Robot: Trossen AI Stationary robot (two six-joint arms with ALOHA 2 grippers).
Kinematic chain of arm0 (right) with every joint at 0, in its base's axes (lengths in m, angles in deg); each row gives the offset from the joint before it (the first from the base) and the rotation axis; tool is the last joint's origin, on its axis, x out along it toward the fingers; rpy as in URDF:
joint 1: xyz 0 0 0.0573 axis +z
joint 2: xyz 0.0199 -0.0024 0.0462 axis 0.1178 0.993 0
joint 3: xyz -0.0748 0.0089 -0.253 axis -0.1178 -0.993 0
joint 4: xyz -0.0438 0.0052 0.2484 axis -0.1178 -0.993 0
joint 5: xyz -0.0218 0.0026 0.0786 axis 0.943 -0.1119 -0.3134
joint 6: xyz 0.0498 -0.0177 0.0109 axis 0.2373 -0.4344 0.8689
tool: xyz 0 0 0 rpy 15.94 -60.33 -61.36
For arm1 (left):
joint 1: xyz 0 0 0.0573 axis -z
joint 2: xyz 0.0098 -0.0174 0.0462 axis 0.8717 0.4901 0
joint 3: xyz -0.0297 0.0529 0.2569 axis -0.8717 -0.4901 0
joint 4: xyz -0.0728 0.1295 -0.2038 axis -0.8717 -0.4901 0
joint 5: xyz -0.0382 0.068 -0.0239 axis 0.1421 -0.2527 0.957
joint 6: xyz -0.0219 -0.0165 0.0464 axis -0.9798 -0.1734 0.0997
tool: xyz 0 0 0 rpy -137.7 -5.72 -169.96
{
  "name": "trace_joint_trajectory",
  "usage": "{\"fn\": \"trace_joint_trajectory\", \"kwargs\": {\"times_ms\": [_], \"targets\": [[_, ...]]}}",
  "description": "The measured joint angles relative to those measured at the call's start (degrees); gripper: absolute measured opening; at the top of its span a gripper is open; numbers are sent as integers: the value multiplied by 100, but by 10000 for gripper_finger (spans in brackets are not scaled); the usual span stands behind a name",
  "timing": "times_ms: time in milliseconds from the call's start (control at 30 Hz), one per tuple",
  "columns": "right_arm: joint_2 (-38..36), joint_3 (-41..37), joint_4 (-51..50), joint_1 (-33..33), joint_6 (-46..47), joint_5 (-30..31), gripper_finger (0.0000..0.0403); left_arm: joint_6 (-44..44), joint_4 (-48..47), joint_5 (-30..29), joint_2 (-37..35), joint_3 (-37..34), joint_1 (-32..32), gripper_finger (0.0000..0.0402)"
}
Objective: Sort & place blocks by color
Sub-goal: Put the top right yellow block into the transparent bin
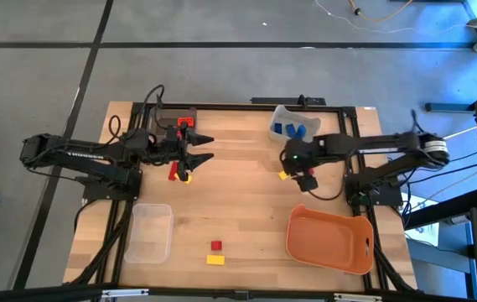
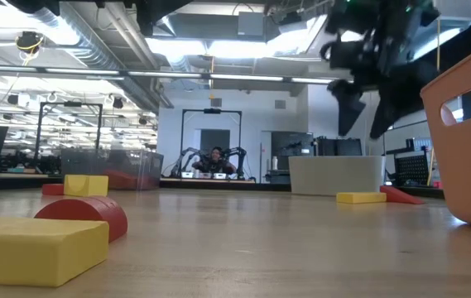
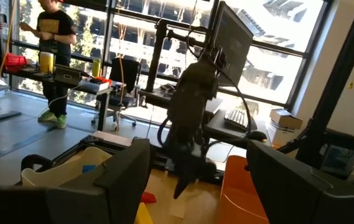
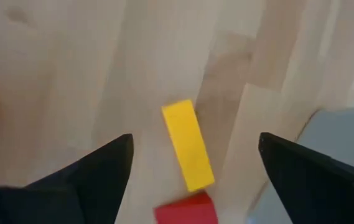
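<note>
Blocks: scattered in small groups over the wooden table (image 1: 238, 193), none in either gripper
Near-edge pair: a red block (image 1: 215, 245) just above a yellow block (image 1: 215, 260) between the clear bin and the orange tray; at table height the yellow one (image 2: 32, 246) sits closest with the red one (image 2: 82, 217) behind it
Left group: a red block (image 1: 173, 170) and a yellow block (image 1: 186, 177) lie close together just below the left gripper
Right group: a long yellow block (image 4: 188, 144) with a red block (image 4: 186, 208) at its end, on bare wood right under the right gripper
Blue blocks: several (image 1: 291, 129) inside the grey bin (image 1: 282, 113) at the table's far edge
Left gripper (image 1: 204, 148): fingers spread wide, holding nothing, hanging over the table's left half and pointing toward the centre
Right gripper (image 4: 192, 165): fingers as wide as they go, empty, raised above the yellow block and straddling it from overhead without touching
Clear bin (image 1: 150, 232): near-left corner, nothing visible in it
Orange tray (image 1: 330, 243): near-right corner
Dark bin (image 1: 175, 117): far-left, with red pieces in it
Room: a person stands at a desk beyond the table in the left wrist view
</note>
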Motion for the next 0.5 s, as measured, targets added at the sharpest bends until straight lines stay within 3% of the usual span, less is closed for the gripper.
{"fn": "trace_joint_trajectory", "kwargs": {"times_ms": [267, 500], "targets": [[754, 0, 133, 0, -154, 119, 345, 0, 0, 2, 0, 0, 2, 260], [938, 0, 129, 0, -154, 126, 346, 0, 2, 2, 0, 0, 0, 260]]}}
